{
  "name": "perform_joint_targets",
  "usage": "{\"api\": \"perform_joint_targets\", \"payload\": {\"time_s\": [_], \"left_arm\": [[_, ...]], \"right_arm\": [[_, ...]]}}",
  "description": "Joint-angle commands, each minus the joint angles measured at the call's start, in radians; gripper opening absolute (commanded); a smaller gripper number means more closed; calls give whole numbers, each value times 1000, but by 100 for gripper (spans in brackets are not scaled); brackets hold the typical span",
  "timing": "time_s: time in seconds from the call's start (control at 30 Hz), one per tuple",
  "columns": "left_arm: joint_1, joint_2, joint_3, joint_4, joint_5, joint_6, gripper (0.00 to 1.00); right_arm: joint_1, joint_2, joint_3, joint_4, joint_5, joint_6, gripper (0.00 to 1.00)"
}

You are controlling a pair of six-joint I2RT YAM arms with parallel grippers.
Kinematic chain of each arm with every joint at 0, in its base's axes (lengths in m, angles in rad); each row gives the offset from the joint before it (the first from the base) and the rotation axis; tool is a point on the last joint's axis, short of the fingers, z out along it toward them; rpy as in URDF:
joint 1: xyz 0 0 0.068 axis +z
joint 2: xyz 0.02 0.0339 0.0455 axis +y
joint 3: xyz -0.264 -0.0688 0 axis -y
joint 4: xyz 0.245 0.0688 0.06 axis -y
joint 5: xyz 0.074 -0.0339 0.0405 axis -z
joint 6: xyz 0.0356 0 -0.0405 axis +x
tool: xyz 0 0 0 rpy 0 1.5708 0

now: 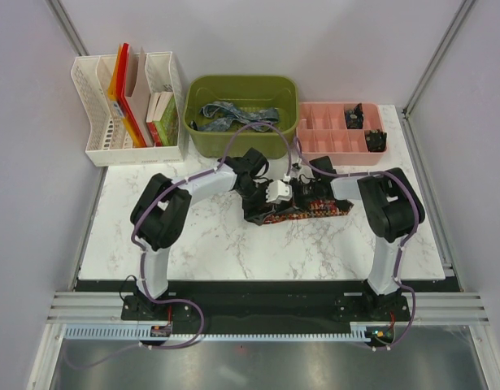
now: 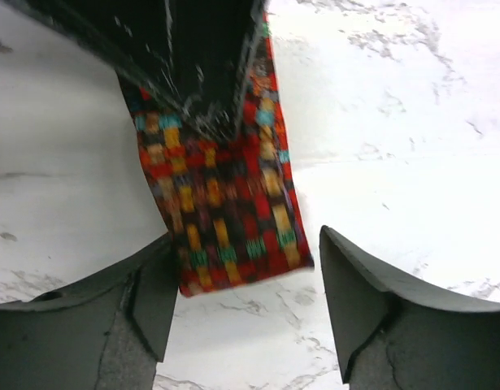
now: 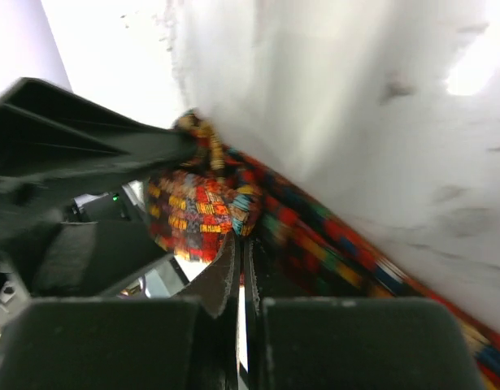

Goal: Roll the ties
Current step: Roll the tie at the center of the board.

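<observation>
Red, orange and dark patterned fabric necktie (image 1: 315, 213) lies on the marble table (image 1: 233, 252), just before the olive-green plastic bin (image 1: 241, 142). Rolling looks under way: right hand (image 3: 240, 260) pinched on the bundled end, left hand (image 2: 245, 272) apart over the flat tail. Next, keep the coil tight.

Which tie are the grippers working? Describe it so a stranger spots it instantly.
At the middle of the white marble table lies the red, orange and dark checked fabric tie. Another, a blue-grey patterned tie, sits in the olive-green plastic bin behind.

Four ties (image 1: 323, 210) (image 1: 233, 111); one bin (image 1: 241, 146); one tray (image 1: 319, 148); one rack (image 1: 136, 154)
</observation>
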Motion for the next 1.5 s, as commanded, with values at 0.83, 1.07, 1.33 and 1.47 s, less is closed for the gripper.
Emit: {"api": "perform_joint_targets", "payload": {"time_s": [0.83,1.07,1.33,1.47], "left_arm": [[42,-93,-71,166,91,-87,54],[16,-50,-51,161,85,-81,55],[-13,33,-8,110,53,-75,49],[-30,69,27,32,9,-28,39]], "right_arm": [[131,109,6,140,127,133,0],[168,124,27,200,110,208,1],[169,83,-31,336,66,310,8],[152,74,0,257,26,241,17]]}}
